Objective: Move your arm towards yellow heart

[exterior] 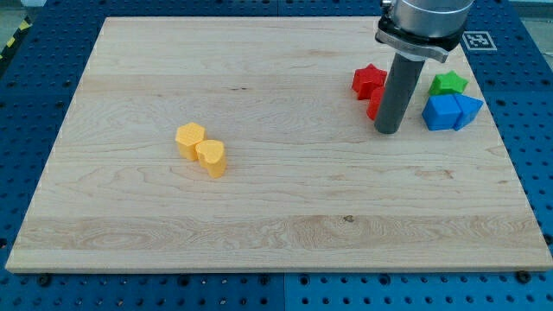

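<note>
My tip (pixel 389 131) is near the desk's (pixel 285 233) top right corner, just beside a red block (pixel 370 82). There is no pincer. The yellow heart (pixel 212 158) sits well apart, left of the middle. The way there is wide open, so the move is hardly begun.

Yellow heart (pixel 212 157) left of centre, touching yellow hexagon block (pixel 190 139).

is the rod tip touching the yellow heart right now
No, my tip sits far to the view's right beside the red blocks, while the yellow heart lies left of centre.
</note>
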